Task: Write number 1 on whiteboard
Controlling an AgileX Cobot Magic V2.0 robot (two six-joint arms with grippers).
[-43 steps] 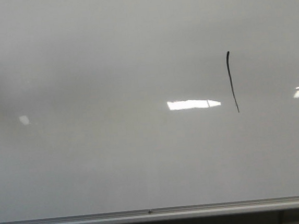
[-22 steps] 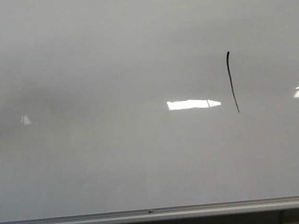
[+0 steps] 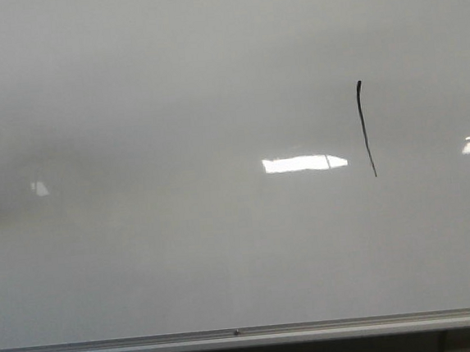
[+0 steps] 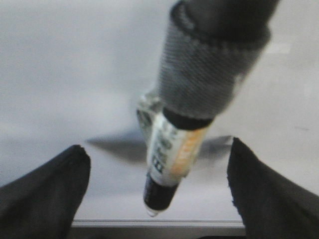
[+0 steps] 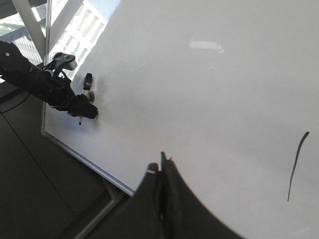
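Note:
The whiteboard point(image 3: 184, 254) fills the front view, and neither gripper shows there. On its right half stands the number 1 point(image 3: 366, 127), a thin black, nearly vertical stroke; the right wrist view shows this number 1 point(image 5: 296, 167) too. My left gripper point(image 4: 155, 145) is open, its black fingers point(image 4: 55, 189) wide apart in front of the whiteboard point(image 4: 60, 74). A marker point(image 4: 172, 149) in a grey sleeve hangs between them, touching neither, tip just off the board's lower edge. My right gripper point(image 5: 162, 159) is shut on nothing, well away from the stroke.
A silver frame rail point(image 3: 233, 338) runs along the board's lower edge, with dark space beneath. Bright rectangular reflections point(image 3: 304, 163) lie on the board. In the right wrist view my left arm point(image 5: 50, 89) reaches to the board's far corner, beside its stand point(image 5: 35, 30).
The stroke is unchanged. A faint shadow on the board's left side has shifted toward the left edge, and the small reflection there has dimmed.

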